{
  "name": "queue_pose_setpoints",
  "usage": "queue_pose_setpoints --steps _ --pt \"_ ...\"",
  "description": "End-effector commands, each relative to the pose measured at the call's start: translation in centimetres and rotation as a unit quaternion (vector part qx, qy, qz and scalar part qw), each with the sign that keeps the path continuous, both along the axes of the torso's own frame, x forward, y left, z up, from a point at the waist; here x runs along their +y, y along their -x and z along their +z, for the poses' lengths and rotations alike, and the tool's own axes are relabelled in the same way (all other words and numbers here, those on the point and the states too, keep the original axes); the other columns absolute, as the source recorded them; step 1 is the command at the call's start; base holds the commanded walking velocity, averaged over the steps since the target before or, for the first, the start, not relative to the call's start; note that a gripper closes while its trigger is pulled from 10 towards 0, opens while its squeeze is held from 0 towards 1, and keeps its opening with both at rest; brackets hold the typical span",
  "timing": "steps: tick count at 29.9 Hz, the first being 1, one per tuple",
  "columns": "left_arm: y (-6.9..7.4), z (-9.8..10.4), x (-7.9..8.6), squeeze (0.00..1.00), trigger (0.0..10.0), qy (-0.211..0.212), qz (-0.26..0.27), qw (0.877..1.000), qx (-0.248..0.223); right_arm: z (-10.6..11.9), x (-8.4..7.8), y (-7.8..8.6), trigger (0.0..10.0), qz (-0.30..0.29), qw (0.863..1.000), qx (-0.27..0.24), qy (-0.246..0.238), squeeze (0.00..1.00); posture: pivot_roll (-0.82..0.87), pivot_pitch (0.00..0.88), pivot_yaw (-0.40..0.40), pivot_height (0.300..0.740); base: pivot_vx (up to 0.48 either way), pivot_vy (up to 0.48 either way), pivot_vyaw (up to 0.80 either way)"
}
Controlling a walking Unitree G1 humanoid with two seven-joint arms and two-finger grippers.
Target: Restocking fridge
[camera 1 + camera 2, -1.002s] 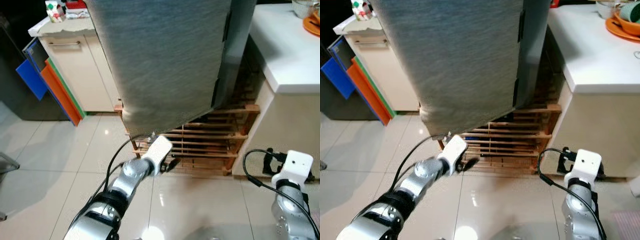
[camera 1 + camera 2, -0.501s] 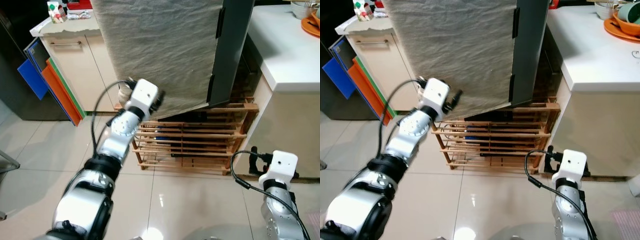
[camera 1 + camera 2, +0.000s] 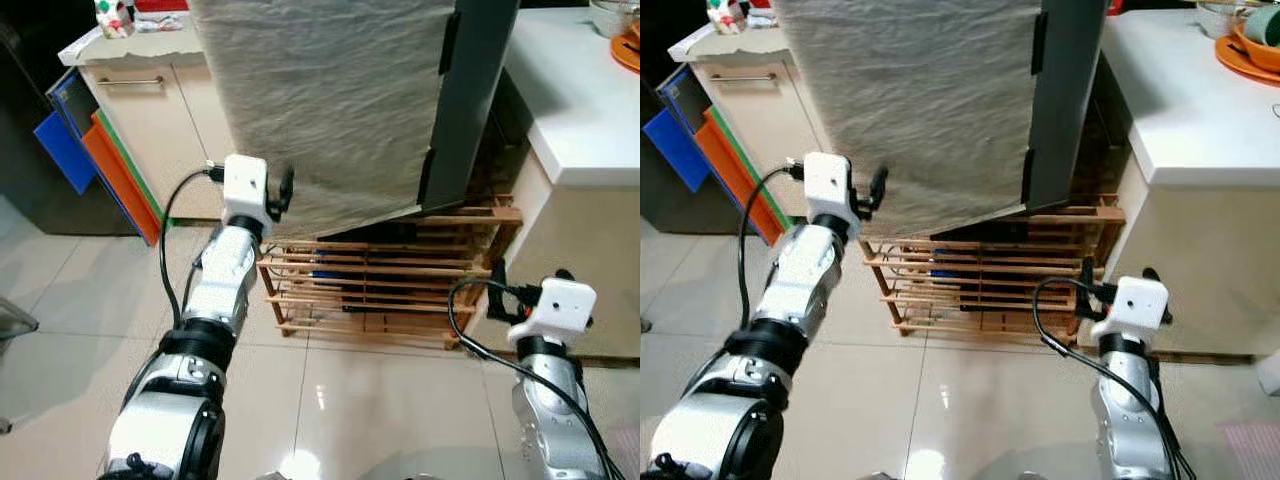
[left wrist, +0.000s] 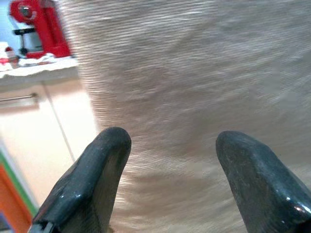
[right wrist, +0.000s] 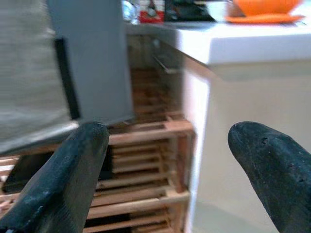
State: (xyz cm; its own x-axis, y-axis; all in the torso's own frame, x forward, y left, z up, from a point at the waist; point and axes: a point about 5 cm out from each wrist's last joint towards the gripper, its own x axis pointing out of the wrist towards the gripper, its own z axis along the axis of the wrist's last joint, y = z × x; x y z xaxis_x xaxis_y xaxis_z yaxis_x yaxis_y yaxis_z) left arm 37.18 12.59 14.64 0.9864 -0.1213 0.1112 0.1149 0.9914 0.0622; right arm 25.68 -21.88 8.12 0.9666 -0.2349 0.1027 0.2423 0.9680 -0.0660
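Observation:
The fridge door (image 3: 330, 100), grey with a cloth-like texture and a dark side edge (image 3: 470, 110), stands closed in front of me. My left gripper (image 3: 284, 188) is raised against the door's lower left part. In the left wrist view its two black fingers (image 4: 97, 170) are spread open, with the door's face close behind them and nothing held. My right gripper (image 3: 1118, 278) hangs low on the right beside the white counter's base. Its fingers (image 5: 63, 179) are also wide open and hold nothing.
A wooden slatted rack (image 3: 380, 285) sits on the floor beneath the door. The white counter (image 3: 570, 90) with an orange plate (image 3: 1250, 50) is on the right. On the left are a cream cabinet (image 3: 150, 120) and blue and orange boards (image 3: 95, 160). Glossy tiled floor (image 3: 380, 410) lies in front.
My left arm has lifted from near the floor under the door up to the door's lower face. The right gripper has risen a little. The camera has barely shifted.

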Motion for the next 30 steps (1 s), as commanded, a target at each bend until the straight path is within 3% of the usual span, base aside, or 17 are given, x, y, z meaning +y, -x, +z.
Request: queue_pose_setpoints --steps 1,10,11,12,13,15,19,23,26,30 --pt "-0.4 0.8 0.4 0.00 10.0 -0.002 0.011 1.000 -0.012 0.5 0.7 -0.3 10.0 0.016 1.000 -0.007 0.001 0.00 -0.11 0.018 0.082 0.740 0.386 0.285 0.00" --pt "-0.5 1.0 0.6 0.00 10.0 -0.010 0.009 1.000 -0.006 1.3 2.0 -0.4 10.0 0.066 0.997 -0.021 -0.022 0.00 -0.11 0.013 0.080 0.740 0.419 0.029 0.00" --pt "-0.6 0.9 0.5 0.00 10.0 -0.011 0.009 1.000 -0.005 1.6 2.7 -0.4 10.0 0.096 0.995 -0.024 -0.033 0.00 -0.11 0.012 0.082 0.740 0.428 0.000 0.00" --pt "-0.5 0.9 0.4 0.00 10.0 -0.012 0.006 1.000 -0.004 2.0 4.1 -0.3 10.0 0.157 0.987 -0.021 -0.040 0.00 -0.12 0.011 0.083 0.740 0.424 0.000 0.00" --pt "-0.5 0.9 0.4 0.00 10.0 -0.012 0.006 1.000 -0.004 2.0 4.1 -0.3 10.0 0.157 0.987 -0.021 -0.040 0.00 -0.12 0.011 0.083 0.740 0.424 0.000 0.00" --pt "-0.5 0.8 0.1 0.00 10.0 -0.014 0.000 1.000 -0.002 2.1 5.7 0.2 10.0 0.241 0.970 0.000 -0.032 0.00 -0.12 0.011 0.083 0.740 0.431 0.000 0.00" --pt "-0.6 0.8 0.1 0.00 10.0 -0.015 -0.001 1.000 -0.001 2.0 6.4 0.6 10.0 0.290 0.956 0.023 -0.039 0.00 -0.12 0.011 0.083 0.740 0.433 0.000 0.00" --pt "-0.7 0.7 0.1 0.00 10.0 -0.012 -0.001 1.000 0.004 2.2 7.3 1.2 10.0 0.357 0.931 0.053 -0.061 0.00 -0.12 0.010 0.085 0.740 0.439 0.000 0.00" --pt "-0.8 0.5 -0.1 0.00 10.0 -0.017 -0.007 1.000 0.017 2.6 7.1 1.0 10.0 0.363 0.929 0.056 -0.049 0.00 -0.12 0.009 0.082 0.740 0.392 0.000 0.00" --pt "-0.8 0.5 0.1 0.00 10.0 -0.027 0.000 1.000 0.014 2.6 6.1 0.5 10.0 0.336 0.939 0.055 -0.052 0.00 -0.11 0.011 0.081 0.740 0.000 0.000 0.00"
